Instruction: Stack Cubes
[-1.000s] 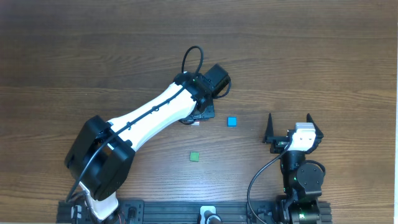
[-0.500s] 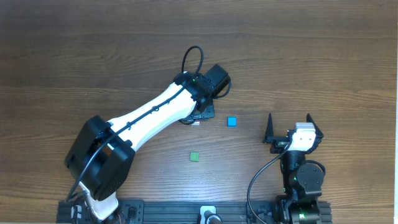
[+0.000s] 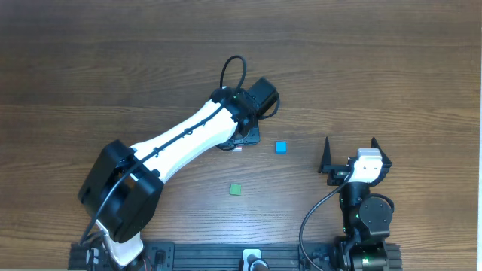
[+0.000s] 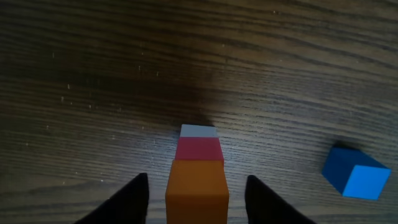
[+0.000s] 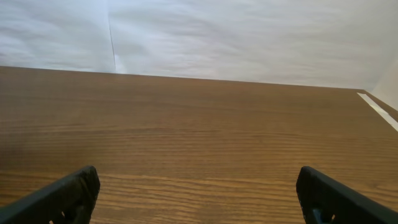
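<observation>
A stack of three cubes stands on the wooden table: an orange cube [image 4: 196, 182] on top, a red cube [image 4: 199, 149] under it and a white cube [image 4: 198, 130] at the bottom. My left gripper [image 4: 196, 202] is open around the stack, a finger on each side with a gap to the orange cube. In the top view the left gripper [image 3: 239, 141] sits mid-table, its wrist covering most of the stack. A blue cube [image 4: 356, 173] [image 3: 281, 147] lies just right of it. A green cube [image 3: 236, 190] lies nearer the bases. My right gripper [image 3: 351, 154] rests open at the right, holding nothing.
The right wrist view looks across bare wood [image 5: 199, 143] to a white wall [image 5: 249, 37]. A black cable [image 3: 232, 69] loops above the left wrist. Free wood surrounds the cubes on all sides.
</observation>
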`<state>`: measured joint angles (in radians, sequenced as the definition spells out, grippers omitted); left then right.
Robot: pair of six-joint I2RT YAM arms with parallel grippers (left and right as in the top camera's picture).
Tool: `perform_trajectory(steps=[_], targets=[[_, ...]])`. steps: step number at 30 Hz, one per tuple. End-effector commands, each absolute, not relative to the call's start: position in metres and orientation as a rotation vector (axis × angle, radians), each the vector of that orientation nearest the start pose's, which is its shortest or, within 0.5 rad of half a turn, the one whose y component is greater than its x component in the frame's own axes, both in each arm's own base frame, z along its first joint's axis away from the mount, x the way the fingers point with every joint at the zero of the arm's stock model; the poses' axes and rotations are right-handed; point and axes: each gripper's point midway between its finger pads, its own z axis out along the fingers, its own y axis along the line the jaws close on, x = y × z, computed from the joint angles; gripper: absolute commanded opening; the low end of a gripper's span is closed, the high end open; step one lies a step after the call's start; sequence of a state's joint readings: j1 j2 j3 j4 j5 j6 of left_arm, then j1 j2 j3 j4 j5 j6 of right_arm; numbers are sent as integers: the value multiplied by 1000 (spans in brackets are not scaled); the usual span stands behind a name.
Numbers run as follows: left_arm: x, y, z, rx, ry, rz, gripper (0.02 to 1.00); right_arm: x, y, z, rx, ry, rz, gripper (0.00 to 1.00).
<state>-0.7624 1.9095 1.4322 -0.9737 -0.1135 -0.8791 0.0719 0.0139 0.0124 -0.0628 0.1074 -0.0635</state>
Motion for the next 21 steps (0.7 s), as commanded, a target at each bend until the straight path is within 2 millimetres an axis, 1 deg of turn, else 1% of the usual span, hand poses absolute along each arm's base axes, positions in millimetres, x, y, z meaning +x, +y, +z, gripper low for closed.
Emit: perform_trajectory(steps=[1, 3, 4, 5, 7, 10, 11, 12, 15, 18, 21], targets=[[293, -245, 54, -201, 2965, 17, 730, 246, 1, 159, -40, 1634, -77, 993], [295, -247, 59, -202, 2951, -6, 925, 246, 1, 159, -40, 1634, -78, 991], [296, -247, 63, -204, 2940, -19, 985, 246, 1, 159, -40, 1634, -77, 991], [299, -246, 68, -209, 2922, -27, 1000, 246, 1, 159, -40, 1634, -77, 993], [307, -242, 85, -233, 2869, -62, 1000, 246, 1, 159, -40, 1634, -78, 991], [322, -227, 115, -292, 2773, -93, 1000, 246, 1, 159, -40, 1634, -78, 991], [330, -216, 132, -325, 2717, -101, 1000, 246, 1, 159, -40, 1634, -78, 991], [334, -209, 143, -339, 2688, -110, 1000, 246, 1, 159, -40, 1634, -77, 991], [347, -176, 181, -396, 2586, -146, 1000, 246, 1, 159, -40, 1634, -78, 987], [353, -131, 230, -468, 2456, -187, 998, 246, 1, 159, -40, 1634, -77, 993], [348, -83, 278, -526, 2309, -204, 998, 246, 1, 159, -40, 1634, -78, 996]])
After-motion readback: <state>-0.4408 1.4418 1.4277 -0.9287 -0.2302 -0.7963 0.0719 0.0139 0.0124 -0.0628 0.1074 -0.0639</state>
